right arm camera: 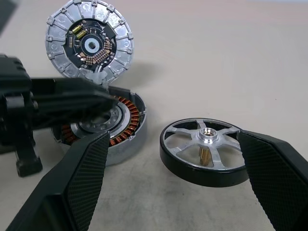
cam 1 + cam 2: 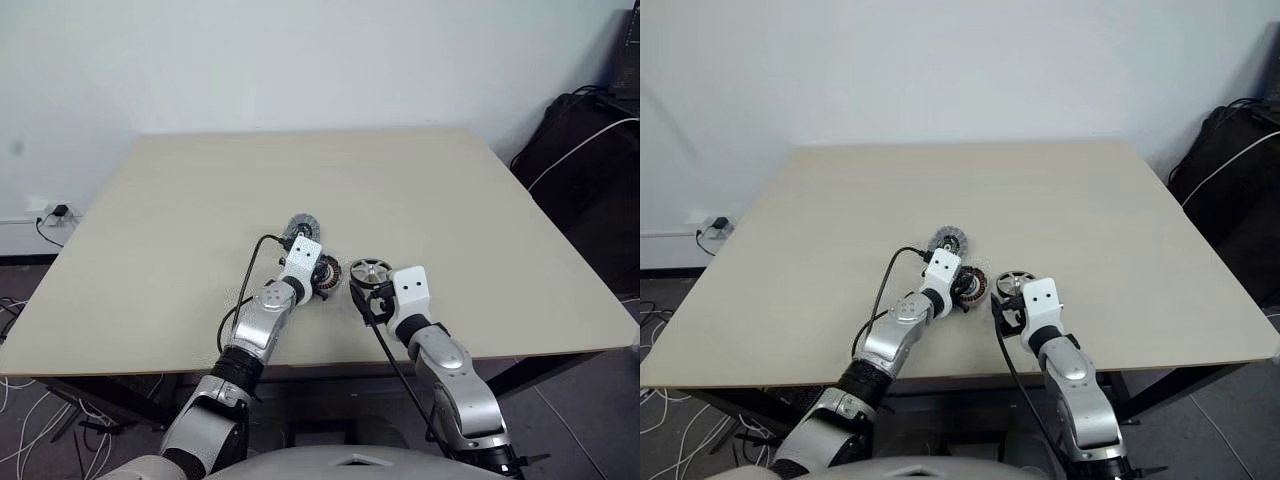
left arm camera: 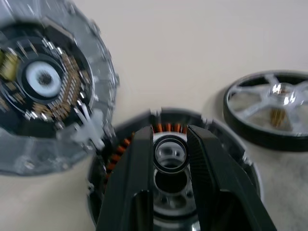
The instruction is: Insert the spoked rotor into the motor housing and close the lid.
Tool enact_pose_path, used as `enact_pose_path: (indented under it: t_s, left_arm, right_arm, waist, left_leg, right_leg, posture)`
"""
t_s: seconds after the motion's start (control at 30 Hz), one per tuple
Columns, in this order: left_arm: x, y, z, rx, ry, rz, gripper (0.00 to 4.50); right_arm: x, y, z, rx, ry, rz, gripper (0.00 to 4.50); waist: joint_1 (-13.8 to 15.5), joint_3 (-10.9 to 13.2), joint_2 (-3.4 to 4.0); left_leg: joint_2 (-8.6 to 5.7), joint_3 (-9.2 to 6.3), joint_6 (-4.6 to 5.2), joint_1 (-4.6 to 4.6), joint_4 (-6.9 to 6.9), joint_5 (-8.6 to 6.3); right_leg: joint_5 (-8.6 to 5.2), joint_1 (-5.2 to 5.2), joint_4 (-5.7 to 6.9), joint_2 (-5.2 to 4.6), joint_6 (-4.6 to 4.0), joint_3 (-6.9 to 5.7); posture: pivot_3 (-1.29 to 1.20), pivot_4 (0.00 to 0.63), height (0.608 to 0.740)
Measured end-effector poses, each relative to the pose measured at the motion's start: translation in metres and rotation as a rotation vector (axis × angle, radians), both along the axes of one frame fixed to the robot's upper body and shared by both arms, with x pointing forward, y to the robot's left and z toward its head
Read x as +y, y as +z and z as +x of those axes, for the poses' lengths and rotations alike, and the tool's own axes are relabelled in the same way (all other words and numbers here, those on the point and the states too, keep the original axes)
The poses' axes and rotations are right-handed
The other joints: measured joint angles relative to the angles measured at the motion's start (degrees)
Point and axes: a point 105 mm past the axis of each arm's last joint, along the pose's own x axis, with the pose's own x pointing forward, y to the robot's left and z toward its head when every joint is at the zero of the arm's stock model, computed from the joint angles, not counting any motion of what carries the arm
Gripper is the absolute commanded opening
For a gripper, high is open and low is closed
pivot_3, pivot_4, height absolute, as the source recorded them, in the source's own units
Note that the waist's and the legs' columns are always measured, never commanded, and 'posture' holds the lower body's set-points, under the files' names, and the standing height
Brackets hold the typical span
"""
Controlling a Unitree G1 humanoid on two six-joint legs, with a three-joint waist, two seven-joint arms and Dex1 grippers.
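left gripper straddles motor housing hub — eye views hide it.

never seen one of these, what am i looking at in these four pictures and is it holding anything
This is a humanoid robot with two arms, each ending in a tool of two black fingers. Two pictures come from cameras on its head, looking down over a beige table. The other two come from a camera on each wrist, looking along that tool's own fingers.

Three motor parts lie close together on the table: the motor housing with its ring of copper coils, the spoked rotor, a silver wheel with a dark rim, and the lid, lying face up with its dark circuit centre showing.

The left tool hangs right over the housing, its fingers either side of the centre ring; whether it grips it I cannot tell. The right tool is wide open just before the rotor, holding nothing.
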Motion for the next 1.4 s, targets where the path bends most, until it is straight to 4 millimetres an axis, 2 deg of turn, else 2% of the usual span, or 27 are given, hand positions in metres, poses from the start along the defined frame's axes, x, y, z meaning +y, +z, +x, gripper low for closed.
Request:
enact_pose_path:
  t_s: [0.13,0.2,0.23,0.3,0.43,0.53,0.6,0.63,0.8,0.9,0.93,1.1,1.4]
  left_arm:
    - [0.000,-0.001,0.000,0.012,0.005,-0.016,2.99]
    - [0.001,0.002,0.001,0.001,0.005,-0.030,2.99]
    - [0.001,0.004,0.001,-0.007,0.006,-0.043,2.88]
    - [0.002,0.014,0.000,-0.040,0.013,-0.082,2.38]
    - [0.013,0.029,-0.005,-0.103,0.031,-0.119,1.02]
    - [0.023,0.028,-0.014,-0.112,0.041,-0.114,0.04]
    - [0.033,0.026,-0.023,-0.119,0.054,-0.108,0.03]
    - [0.039,0.025,-0.028,-0.124,0.063,-0.103,0.03]
    - [0.065,0.013,-0.048,-0.101,0.100,-0.082,0.03]
    - [0.073,0.006,-0.062,-0.089,0.091,-0.061,0.03]
    - [0.075,0.003,-0.066,-0.081,0.087,-0.052,0.03]
    - [0.079,-0.007,-0.080,-0.053,0.071,-0.031,0.03]
    - [0.069,-0.005,-0.094,-0.100,0.010,-0.012,0.03]
  right_arm:
    - [0.000,0.000,0.000,-0.003,-0.001,0.001,4.50]
    - [0.000,0.001,0.000,-0.004,-0.002,0.000,4.50]
    - [0.000,0.001,0.000,-0.004,-0.002,0.000,4.50]
    - [-0.001,0.001,0.000,-0.006,-0.002,0.000,4.50]
    - [0.001,0.001,0.001,-0.007,0.006,0.001,4.50]
    - [0.003,0.003,0.002,-0.010,0.020,0.005,3.87]
    - [0.007,0.004,0.004,-0.010,0.038,0.005,3.26]
    - [0.010,0.005,0.007,-0.010,0.050,0.003,2.79]
    - [0.025,-0.001,0.019,0.031,0.101,-0.030,1.24]
    - [0.035,-0.007,0.027,0.072,0.131,-0.059,0.23]
    - [0.039,-0.010,0.029,0.088,0.141,-0.067,0.04]
    - [0.058,-0.016,0.041,0.135,0.176,-0.088,0.04]
    - [0.068,-0.021,0.060,0.173,0.173,-0.137,0.04]
  waist:
    - [-0.02,0.00,-0.01]
    - [-0.03,0.00,0.00]
    - [-0.03,0.00,-0.01]
    - [-0.03,0.00,0.00]
    - [-0.17,-0.01,0.01]
    - [-0.16,-0.01,0.02]
    - [-0.24,-0.01,0.02]
    - [-0.37,-0.01,0.02]
    - [-0.29,-0.01,0.02]
    - [-0.36,-0.01,0.03]
    - [-0.30,-0.01,0.03]
    - [-0.29,-0.02,0.04]
    - [-0.70,-0.06,0.11]
  left_leg:
    - [0.00,0.00,0.00,0.00,0.00,0.00]
    - [0.00,0.00,0.00,0.00,0.00,0.00]
    - [0.00,0.00,0.00,0.00,0.00,0.00]
    - [0.00,0.00,-0.01,-0.01,0.00,0.01]
    - [0.01,0.01,-0.04,0.00,-0.01,0.02]
    - [0.01,0.01,-0.03,0.01,-0.01,0.01]
    - [0.02,0.01,0.02,0.03,0.00,-0.01]
    - [0.02,0.02,0.03,0.04,0.00,-0.02]
    - [0.02,-0.01,0.03,0.10,0.00,-0.01]
    - [0.03,-0.01,0.03,0.11,0.00,-0.01]
    - [0.03,-0.02,0.03,0.11,0.00,-0.01]
    - [0.01,-0.01,0.03,0.11,-0.01,-0.01]
    - [0.01,0.01,0.02,0.09,-0.06,0.00]
  right_leg:
    - [0.00,0.00,0.00,0.00,0.00,0.01]
    - [0.00,0.00,0.01,0.00,0.00,0.01]
    - [0.00,0.00,0.01,-0.01,0.00,0.01]
    - [0.01,-0.01,0.00,-0.01,-0.01,0.02]
    - [0.08,-0.01,0.01,-0.01,-0.13,0.03]
    - [0.08,-0.01,0.02,0.00,-0.13,0.03]
    - [0.08,-0.01,0.03,0.01,-0.12,0.03]
    - [0.08,0.00,0.04,0.01,-0.13,0.04]
    - [0.08,-0.08,0.04,0.01,-0.13,0.02]
    - [0.10,-0.11,0.04,0.02,-0.18,0.00]
    - [0.15,-0.14,0.04,0.02,-0.26,-0.01]
    - [0.21,-0.19,0.03,0.02,-0.35,-0.01]
    - [0.23,-0.29,0.06,0.02,-0.39,0.00]
  posture:
    - [0.00,0.000,0.740]
    - [0.00,0.000,0.740]
    - [0.00,0.000,0.740]
    - [0.00,0.000,0.740]
    - [0.00,0.000,0.740]
    - [0.00,0.000,0.740]
    - [0.00,0.000,0.740]
    - [0.00,0.000,0.740]
    - [0.00,0.000,0.740]
    - [0.00,0.000,0.740]
    - [0.00,0.000,0.740]
    - [0.00,0.000,0.740]
    - [0.00,0.000,0.740]
